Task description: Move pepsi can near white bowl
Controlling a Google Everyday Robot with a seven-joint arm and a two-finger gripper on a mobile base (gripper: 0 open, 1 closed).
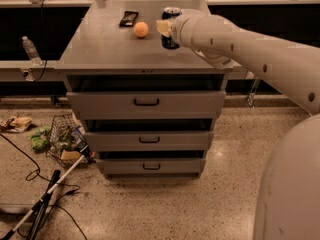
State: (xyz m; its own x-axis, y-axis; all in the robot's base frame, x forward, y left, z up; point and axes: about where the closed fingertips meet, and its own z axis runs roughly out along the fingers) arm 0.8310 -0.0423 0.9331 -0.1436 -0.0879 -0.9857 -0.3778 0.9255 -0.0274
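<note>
The pepsi can is blue with a silver top and stands upright on the grey cabinet top, right of centre. My gripper reaches in from the right and is shut around the can's middle, with one pale finger across its left side. The white bowl is partly in view behind my gripper; my arm covers the right part of the cabinet top.
An orange fruit lies just left of the can, with a dark flat packet behind it. The cabinet has three drawers. On the floor at left are a wire basket, litter and cables; a water bottle stands on the ledge behind.
</note>
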